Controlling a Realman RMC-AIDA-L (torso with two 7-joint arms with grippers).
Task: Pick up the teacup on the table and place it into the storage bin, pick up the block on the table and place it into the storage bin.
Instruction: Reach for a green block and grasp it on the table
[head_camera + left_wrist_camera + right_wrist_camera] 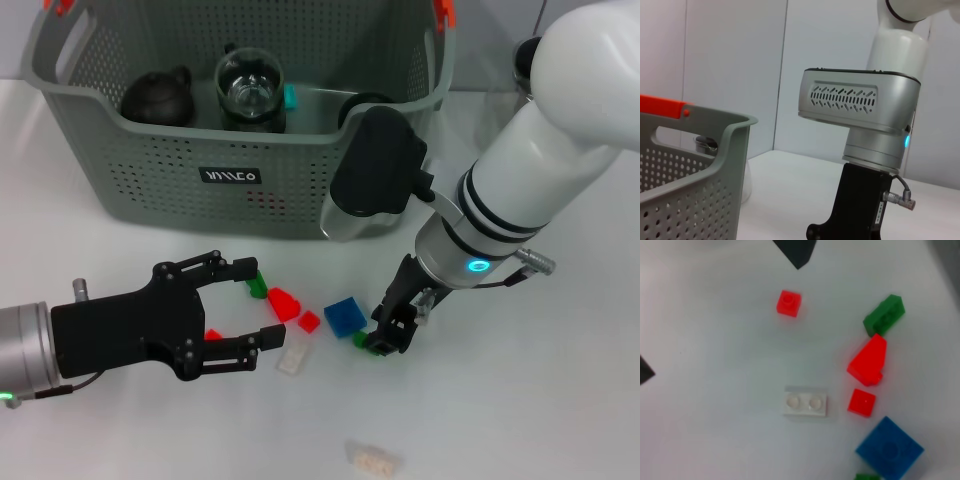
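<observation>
Grey perforated plastic storage bin [150,180] at the bench's far edge holds teaware; blocks remain. Right pincer [392,335] is partly open at a small green block [362,339]; left pincer [232,318] gapes empty.

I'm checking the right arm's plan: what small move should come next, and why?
Probably shut the right end effector on the green block and lift it toward the storage bin. In the head view its tip sits low on the table right at that block, beside the blue block. The left end effector is open near the red blocks.
</observation>
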